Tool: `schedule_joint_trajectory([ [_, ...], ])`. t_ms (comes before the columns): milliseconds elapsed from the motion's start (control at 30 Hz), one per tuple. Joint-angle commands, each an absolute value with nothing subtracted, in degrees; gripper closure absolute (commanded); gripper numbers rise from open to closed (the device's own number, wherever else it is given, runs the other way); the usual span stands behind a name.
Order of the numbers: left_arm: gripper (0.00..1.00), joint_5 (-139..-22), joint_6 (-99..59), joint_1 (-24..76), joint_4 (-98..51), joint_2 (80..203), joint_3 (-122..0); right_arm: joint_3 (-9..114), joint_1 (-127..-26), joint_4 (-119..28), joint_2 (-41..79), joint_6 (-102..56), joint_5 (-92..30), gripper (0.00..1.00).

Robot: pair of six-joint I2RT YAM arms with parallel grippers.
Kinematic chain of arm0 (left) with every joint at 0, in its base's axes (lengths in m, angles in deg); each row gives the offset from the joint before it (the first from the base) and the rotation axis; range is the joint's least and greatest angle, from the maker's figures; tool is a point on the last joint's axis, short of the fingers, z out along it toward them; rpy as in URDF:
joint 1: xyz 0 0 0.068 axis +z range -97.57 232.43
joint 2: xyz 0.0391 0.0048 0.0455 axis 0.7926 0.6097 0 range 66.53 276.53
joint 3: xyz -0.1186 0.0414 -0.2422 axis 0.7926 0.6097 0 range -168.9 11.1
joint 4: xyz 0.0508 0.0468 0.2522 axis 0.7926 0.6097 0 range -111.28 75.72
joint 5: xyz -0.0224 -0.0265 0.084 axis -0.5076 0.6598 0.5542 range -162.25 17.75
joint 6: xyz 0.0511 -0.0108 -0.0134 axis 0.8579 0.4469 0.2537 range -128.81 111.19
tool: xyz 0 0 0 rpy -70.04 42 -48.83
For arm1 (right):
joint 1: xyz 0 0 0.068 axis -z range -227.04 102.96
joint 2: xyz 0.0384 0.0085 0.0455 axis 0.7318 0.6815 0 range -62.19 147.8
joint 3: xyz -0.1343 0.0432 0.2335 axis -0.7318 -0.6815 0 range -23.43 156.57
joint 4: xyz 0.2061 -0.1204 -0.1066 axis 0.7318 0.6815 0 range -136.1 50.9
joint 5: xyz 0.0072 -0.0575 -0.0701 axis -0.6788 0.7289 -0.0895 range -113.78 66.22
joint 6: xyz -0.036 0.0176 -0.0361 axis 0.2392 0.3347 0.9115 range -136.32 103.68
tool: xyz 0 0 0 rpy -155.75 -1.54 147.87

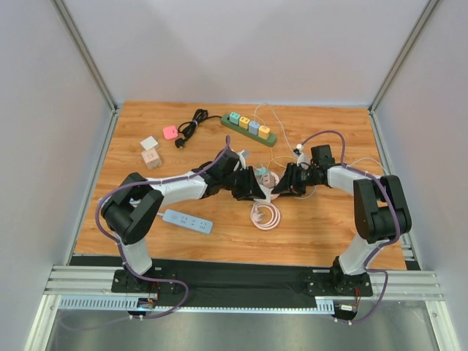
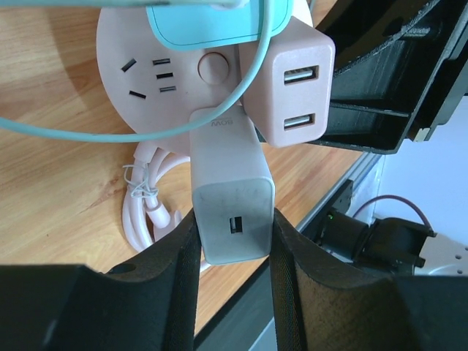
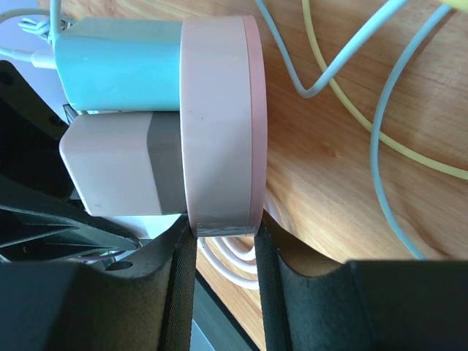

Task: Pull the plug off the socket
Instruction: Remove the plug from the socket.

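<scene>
Socket (image 1: pixel 268 178), round and pink, sits near the centre of the wooden table (image 1: pixel 329 227), between the two grippers. The left gripper (image 2: pixel 232 245) reaches it from 9 o'clock, and its fingers (image 2: pixel 175 292) are clamped on both sides of a white plug (image 2: pixel 232 212), a block charger that is seated in the face of the socket. In the left wrist view a teal plug (image 2: pixel 212 22) sits on the same face at 12 o'clock of the white one. A pink USB adapter (image 2: pixel 292 95) sits at about 2 o'clock, touching the white plug. The right gripper (image 3: pixel 223 245) reaches in from 3 o'clock and is closed on the rim of the socket, with one finger on each flat side of the disc. A white cable (image 1: pixel 265 216) lies coiled on the table at 6 o'clock of the socket. Near the far edge, at 12 o'clock, lies a green power strip (image 1: pixel 248 129) with coloured adapters, and a black cable (image 1: pixel 191 124) lies at 10 o'clock. A light blue power strip (image 1: pixel 187 221) lies at 8 o'clock, beside the left arm
</scene>
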State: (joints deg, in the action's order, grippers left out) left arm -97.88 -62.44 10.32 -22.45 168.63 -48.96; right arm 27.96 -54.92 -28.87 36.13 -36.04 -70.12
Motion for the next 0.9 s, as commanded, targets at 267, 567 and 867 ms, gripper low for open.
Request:
schedule_joint_trajectory([
  [267,1.0,-94.85,-56.56,2.96,9.2,176.02,-77.74,28.16,-52.13,-32.65,38.7,-32.05,-56.47,1.0],
  [567,1.0,-104.31,-55.56,5.49,-6.03,168.32,-62.41,28.33,-51.87,-32.39,38.26,-31.87,-55.68,1.0],
  [867,1.0,-114.18,-59.35,9.98,-23.66,164.43,-50.59,28.42,-51.61,-32.3,38.53,-31.7,-55.59,1.0],
])
